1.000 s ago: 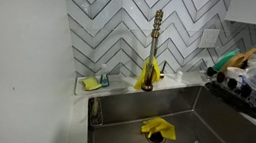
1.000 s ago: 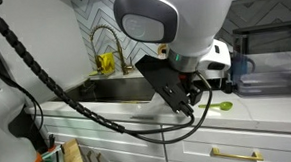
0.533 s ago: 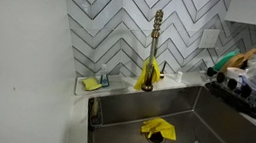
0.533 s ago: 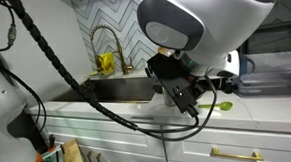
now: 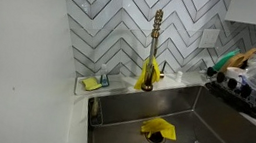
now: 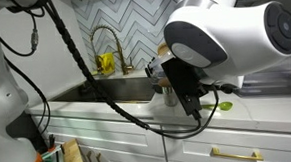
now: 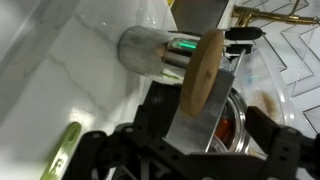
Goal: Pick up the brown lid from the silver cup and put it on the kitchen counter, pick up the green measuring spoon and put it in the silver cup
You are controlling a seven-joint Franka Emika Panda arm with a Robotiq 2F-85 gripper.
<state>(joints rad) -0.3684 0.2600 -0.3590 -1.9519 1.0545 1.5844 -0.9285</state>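
Observation:
In the wrist view the silver cup (image 7: 150, 52) stands on the pale kitchen counter (image 7: 60, 70) with the round brown lid (image 7: 205, 75) on its top. The green measuring spoon (image 7: 66, 148) lies on the counter beside the cup, apart from it. My gripper (image 7: 210, 118) is open and empty, just above the lid, one black finger on each side. In an exterior view the gripper's black body hides part of the cup; the gripper (image 6: 191, 95) hangs over the counter (image 6: 107, 111) and the green spoon (image 6: 224, 106) shows to its right.
The steel sink (image 5: 212, 119) holds a yellow cloth (image 5: 157, 129). A brass faucet (image 5: 154, 45) stands behind it with a yellow sponge (image 5: 91, 84) to its left. A loaded dish rack (image 5: 252, 84) sits on the far side. A glass bowl (image 7: 235, 120) lies beyond the cup.
The arm's wrist has swung to the right in the exterior view and the gripper has come in over the cup. The sink view is unchanged.

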